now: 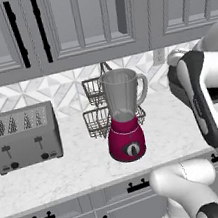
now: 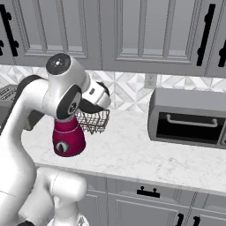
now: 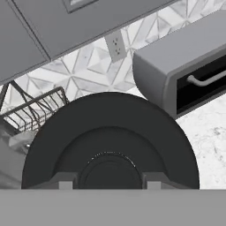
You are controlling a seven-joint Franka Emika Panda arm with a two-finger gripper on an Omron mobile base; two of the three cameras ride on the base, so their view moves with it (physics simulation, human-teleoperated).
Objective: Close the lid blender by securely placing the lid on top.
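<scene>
On marble counter (image 1: 176, 134), away from tiled backsplash (image 1: 62, 89), blender (image 1: 124, 116) stands.

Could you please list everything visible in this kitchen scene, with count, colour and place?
blender: one, magenta-red base, clear greyish jar, open top, counter centre
lid: one, black, round, gripped in the hand
toaster: one, grey, four slots, left of blender
wire basket: one, dark, two tiers, behind blender
toaster oven: one, grey, counter right
wall outlet: one, grey, backsplash
upper cabinets: grey, black handles
hand: one, shut on the lid
</scene>
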